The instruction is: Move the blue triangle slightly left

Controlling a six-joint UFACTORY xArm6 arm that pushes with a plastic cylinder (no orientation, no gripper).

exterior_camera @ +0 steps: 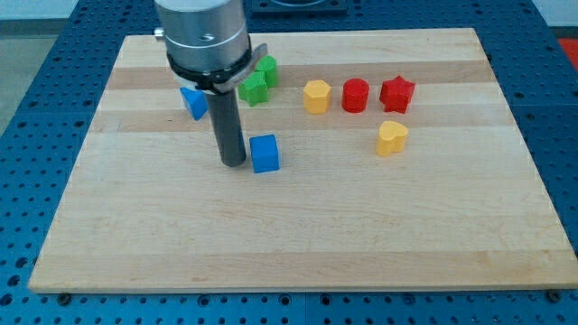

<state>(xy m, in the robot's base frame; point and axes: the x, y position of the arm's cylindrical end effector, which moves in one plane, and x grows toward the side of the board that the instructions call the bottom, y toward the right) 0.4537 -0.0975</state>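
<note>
The blue triangle (193,102) lies on the wooden board (298,235) at the upper left, partly hidden by the arm's silver body. My tip (234,163) rests on the board below and to the right of the triangle, apart from it. A blue cube (265,153) sits right next to my tip on its right side, close or touching.
Two green blocks (258,82) sit just right of the arm's body. A yellow hexagon-like block (316,96), a red cylinder-like block (355,95) and a red star (396,93) form a row to the right. A yellow heart (391,138) lies below them.
</note>
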